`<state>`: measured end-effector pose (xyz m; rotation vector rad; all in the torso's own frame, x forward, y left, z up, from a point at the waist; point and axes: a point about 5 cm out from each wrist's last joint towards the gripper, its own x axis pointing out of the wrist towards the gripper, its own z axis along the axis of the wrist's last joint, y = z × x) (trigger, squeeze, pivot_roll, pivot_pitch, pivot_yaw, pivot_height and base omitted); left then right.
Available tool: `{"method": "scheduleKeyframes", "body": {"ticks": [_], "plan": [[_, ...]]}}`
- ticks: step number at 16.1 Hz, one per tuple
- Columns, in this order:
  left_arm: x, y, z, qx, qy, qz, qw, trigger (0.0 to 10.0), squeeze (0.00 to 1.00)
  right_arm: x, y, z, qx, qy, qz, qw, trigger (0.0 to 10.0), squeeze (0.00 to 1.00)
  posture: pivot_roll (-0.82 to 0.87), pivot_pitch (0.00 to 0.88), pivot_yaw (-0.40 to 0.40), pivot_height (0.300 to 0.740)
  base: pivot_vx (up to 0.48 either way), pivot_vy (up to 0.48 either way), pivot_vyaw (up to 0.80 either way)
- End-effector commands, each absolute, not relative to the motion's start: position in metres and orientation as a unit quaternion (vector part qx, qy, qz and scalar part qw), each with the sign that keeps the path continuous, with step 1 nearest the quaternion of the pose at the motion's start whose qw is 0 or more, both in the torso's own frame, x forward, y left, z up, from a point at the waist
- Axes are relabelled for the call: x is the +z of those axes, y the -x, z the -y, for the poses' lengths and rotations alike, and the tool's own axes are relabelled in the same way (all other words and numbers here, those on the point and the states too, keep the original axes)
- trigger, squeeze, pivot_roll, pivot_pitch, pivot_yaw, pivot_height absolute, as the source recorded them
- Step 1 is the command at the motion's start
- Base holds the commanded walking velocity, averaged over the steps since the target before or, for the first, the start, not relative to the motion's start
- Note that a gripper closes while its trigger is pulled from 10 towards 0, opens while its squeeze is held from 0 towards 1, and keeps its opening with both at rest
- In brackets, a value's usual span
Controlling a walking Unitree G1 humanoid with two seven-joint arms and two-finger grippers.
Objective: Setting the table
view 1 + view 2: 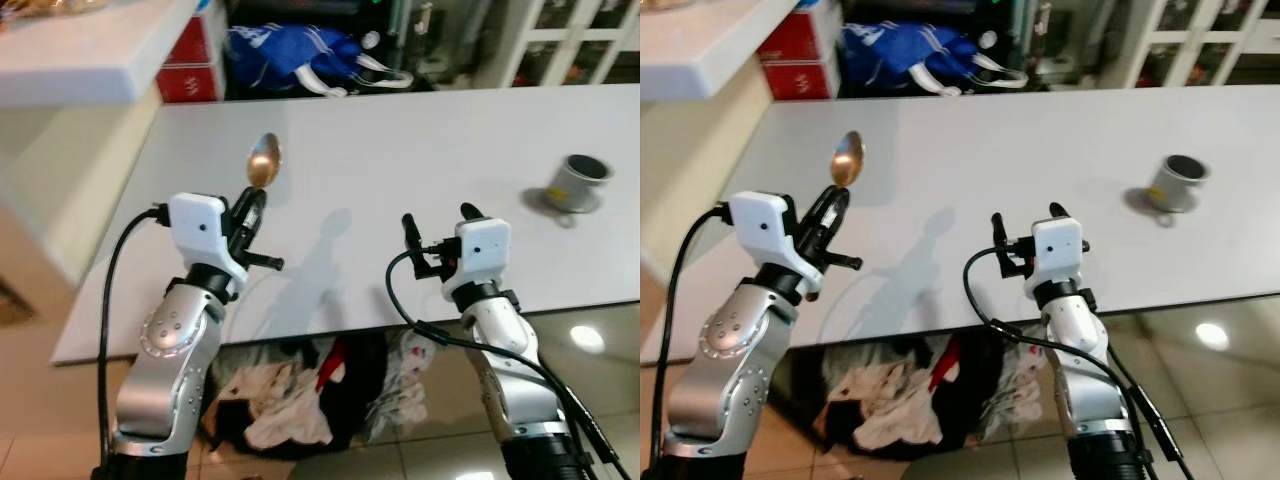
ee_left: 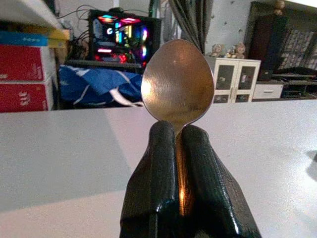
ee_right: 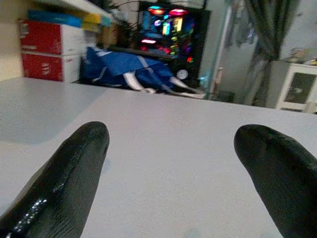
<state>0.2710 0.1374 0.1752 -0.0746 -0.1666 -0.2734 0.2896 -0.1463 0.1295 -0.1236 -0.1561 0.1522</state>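
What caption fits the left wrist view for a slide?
Left claw shut on a golden spoon, bowl pointing up above the white table.

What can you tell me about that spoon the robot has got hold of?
The spoon looks like metal with a golden, brushed sheen. Its oval bowl is bare and sticks out past the left tool, whose two black fingers are shut on the neck and hide most of the handle. It points forward and up, held above the white table without touching it.

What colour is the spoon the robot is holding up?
Golden-bronze and shiny. The spoon, clamped in the left pincer, shows best in the left wrist view.
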Motion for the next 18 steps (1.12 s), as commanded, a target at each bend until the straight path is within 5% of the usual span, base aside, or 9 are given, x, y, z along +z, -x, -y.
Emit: {"method": "scheduleKeyframes", "body": {"ticks": [1, 18], "plan": [[0.1767, -0.2721, -0.1348, -0.140, 0.033, 0.083, 0.986, 0.0, 0.00, 0.1299, -0.2898, 0.1487, 0.073, 0.069, 0.081, 0.992, 10.0, 0.00, -0.07, 0.000, 0.037, 0.740, 0.281, -0.386, 0.00], [0.1772, -0.2711, -0.1295, -0.134, 0.030, 0.080, 0.987, 0.0, 0.00, 0.1302, -0.2875, 0.1450, 0.080, 0.071, 0.080, 0.991, 10.0, 0.00, -0.08, 0.000, 0.044, 0.740, 0.280, -0.387, 0.00]]}}
